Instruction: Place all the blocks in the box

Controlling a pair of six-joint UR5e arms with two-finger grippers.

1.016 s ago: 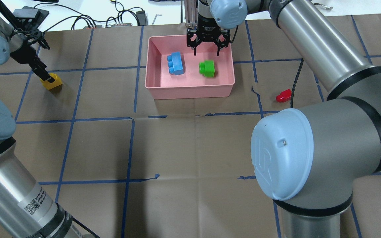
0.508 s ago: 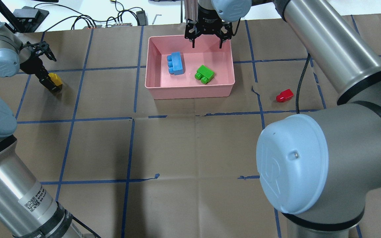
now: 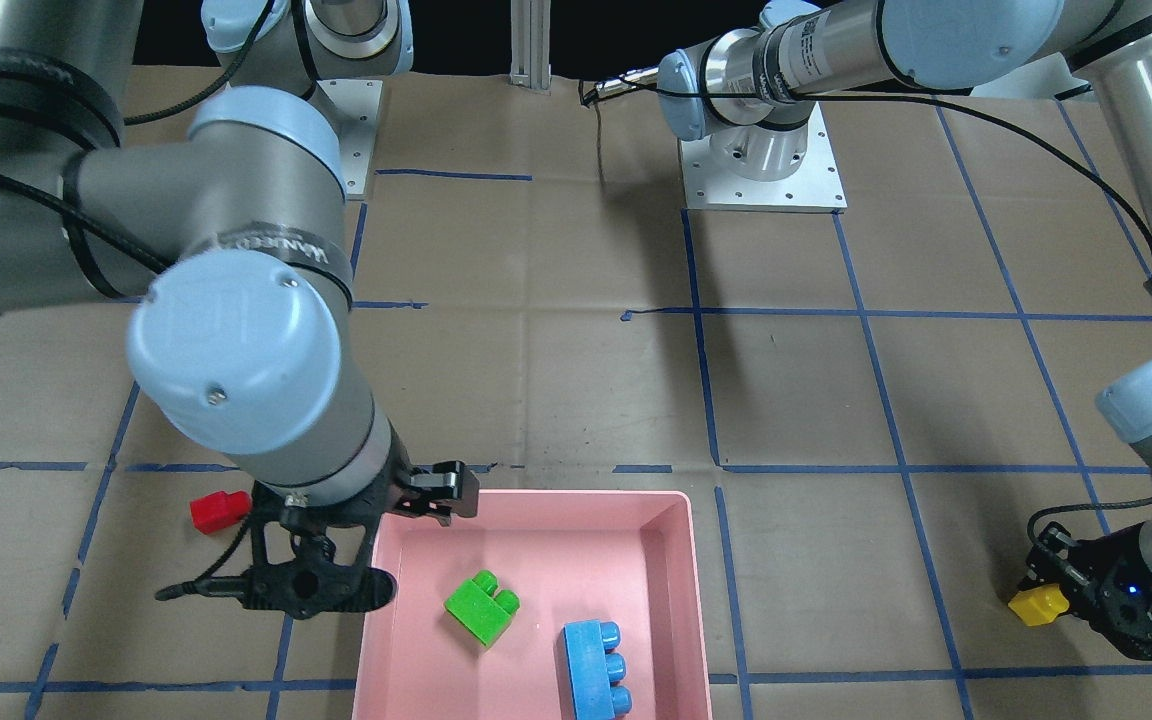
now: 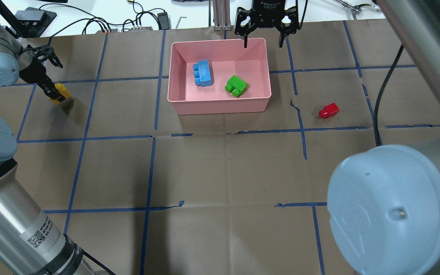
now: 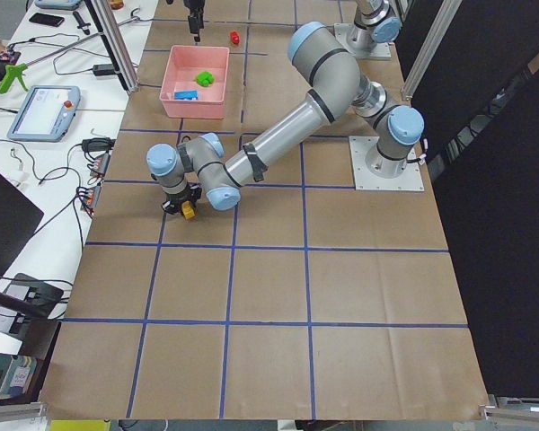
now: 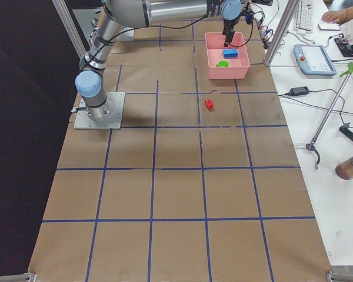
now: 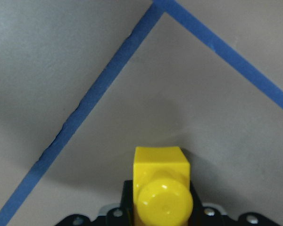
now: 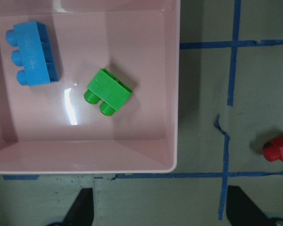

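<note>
The pink box point(image 4: 220, 107) holds the blue block point(image 4: 203, 73) and the green block point(image 4: 236, 85), both lying on its floor. They also show in the right wrist view: the blue block point(image 8: 33, 52), the green block point(image 8: 108, 92) and the box point(image 8: 175, 94). My right gripper point(image 4: 262, 40) is open and empty, high over the box's far right corner. The red block point(image 4: 328, 110) lies on the paper right of the box. My left gripper point(image 4: 54, 93) is shut on the yellow block point(image 7: 161, 183), just above the table at the far left.
Blue tape lines grid the brown paper. Cables and small devices point(image 4: 136, 23) lie along the far table edge, beside an aluminium post point(image 4: 218, 15). My right arm's big elbow point(image 4: 388, 214) fills the near right of the overhead view.
The green block fell from my open right gripper and came to rest in the box. The right gripper rose and drew back to the right. The left gripper came down and closed on the yellow block.
</note>
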